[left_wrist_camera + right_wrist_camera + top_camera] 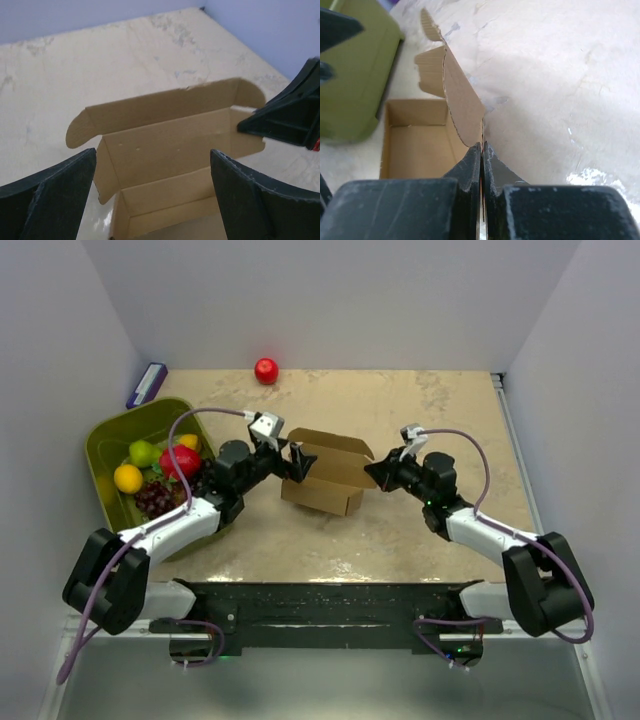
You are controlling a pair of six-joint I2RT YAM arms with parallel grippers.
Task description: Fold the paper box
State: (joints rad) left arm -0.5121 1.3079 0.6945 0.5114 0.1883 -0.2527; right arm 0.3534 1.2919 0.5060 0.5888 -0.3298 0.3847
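The paper box point(325, 480) is a small brown carton in the middle of the table, its top open and its lid point(165, 107) standing up along the far side. My right gripper point(375, 472) is at the box's right end. In the right wrist view, the right gripper point(482, 145) is shut on the thin edge of the lid flap point(462, 100), beside the box's hollow inside point(415, 145). My left gripper point(297, 462) hovers at the box's left end. The left gripper point(152, 152) is open, with the box's open top seen between its fingers and nothing held.
An olive-green bin point(110, 435) with several fruits stands at the left, close behind the left arm. A red ball point(266, 370) lies near the back wall. A purple-and-white object point(147, 383) sits at the back left corner. White walls enclose the table on three sides.
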